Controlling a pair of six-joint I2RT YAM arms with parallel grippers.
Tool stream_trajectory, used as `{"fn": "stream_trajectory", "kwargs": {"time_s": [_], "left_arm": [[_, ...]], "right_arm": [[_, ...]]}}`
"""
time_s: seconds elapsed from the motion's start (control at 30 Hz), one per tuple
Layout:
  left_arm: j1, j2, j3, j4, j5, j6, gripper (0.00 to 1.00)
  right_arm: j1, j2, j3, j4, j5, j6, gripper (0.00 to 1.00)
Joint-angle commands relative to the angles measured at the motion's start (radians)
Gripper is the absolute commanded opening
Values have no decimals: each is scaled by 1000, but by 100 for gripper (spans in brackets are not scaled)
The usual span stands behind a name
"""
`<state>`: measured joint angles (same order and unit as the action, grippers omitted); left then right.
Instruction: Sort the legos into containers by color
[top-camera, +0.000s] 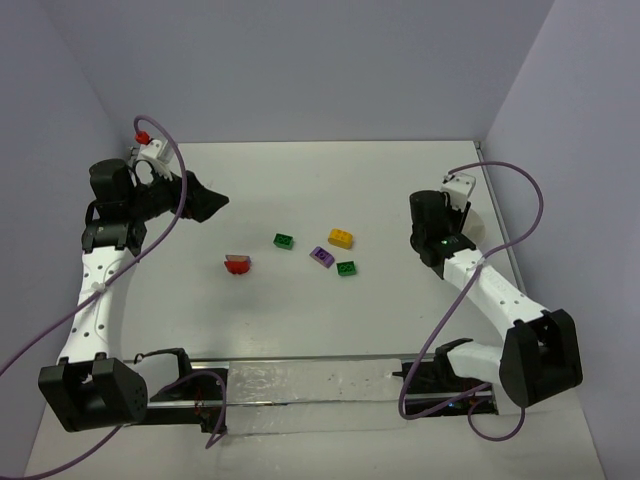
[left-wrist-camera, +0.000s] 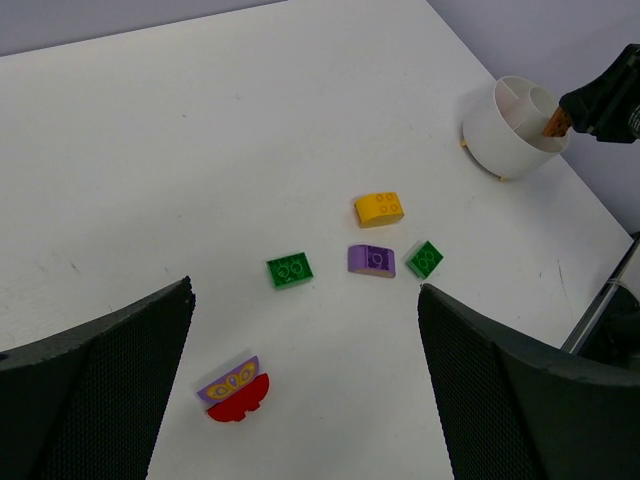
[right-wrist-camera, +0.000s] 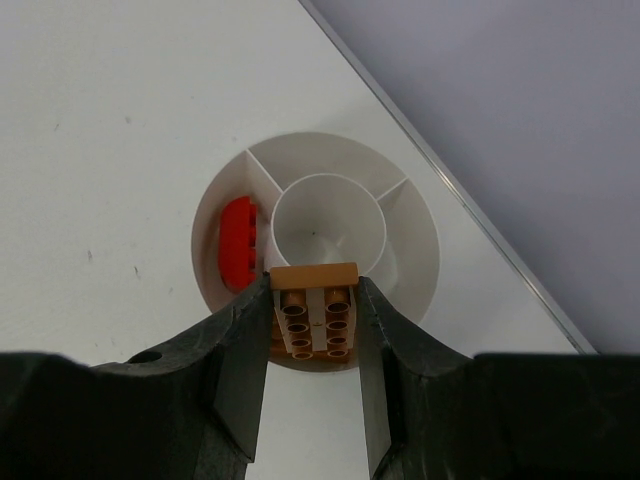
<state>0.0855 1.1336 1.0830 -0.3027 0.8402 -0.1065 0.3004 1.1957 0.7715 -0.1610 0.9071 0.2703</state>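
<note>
As right hand (right-wrist-camera: 314, 305) pinches orange-brown brick (right-wrist-camera: 315, 276), cup (right-wrist-camera: 318, 152) below, near rim hidden

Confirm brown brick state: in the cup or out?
Out. The brown brick is clamped in the right gripper jaws, over the cup, not yet dropped.

The left arm (top-camera: 92, 295) and right arm (top-camera: 492, 288) have white perforated links and chunky black joints. A purple cable (top-camera: 541, 210) loops behind each gripper. The left gripper (top-camera: 212, 203) has broad, black, mesh-textured fingers (left-wrist-camera: 110, 400); a green light (top-camera: 441, 240) glows behind the right gripper (right-wrist-camera: 314, 300).
</note>
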Motion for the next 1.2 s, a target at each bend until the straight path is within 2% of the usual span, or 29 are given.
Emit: {"fn": "stream_trajectory", "kwargs": {"time_s": [0.0, 0.23, 0.4, 0.57, 0.67, 0.73, 0.8, 0.87, 1.17], "left_arm": [[-5, 5, -7, 26, -4, 11, 99], [-4, 1, -6, 19, -9, 22, 99], [-6, -2, -7, 15, -8, 26, 99], [-4, -8, -15, 20, -9, 30, 99], [-6, -8, -10, 17, -9, 32, 99], [-5, -9, -7, 10, -11, 39, 99], [-4, -11, -6, 7, -14, 42, 99], [-4, -12, -8, 7, -15, 42, 99], [-5, -3, 7, -45, -5, 109, 99]], "right_arm": [[-3, -18, -32, 86, 45, -10, 1], [-1, -30, -104, 210, 39, -106, 10], [0, -41, -126, 261, 26, -158, 22], [0, -61, -157, 320, 25, -196, 19], [0, -57, -162, 337, 24, -212, 22], [0, -48, -154, 326, 23, -211, 32], [0, -51, -153, 313, 14, -212, 51], [0, -59, -155, 304, -6, -213, 62], [11, -109, -130, 222, -68, -196, 68]]}}
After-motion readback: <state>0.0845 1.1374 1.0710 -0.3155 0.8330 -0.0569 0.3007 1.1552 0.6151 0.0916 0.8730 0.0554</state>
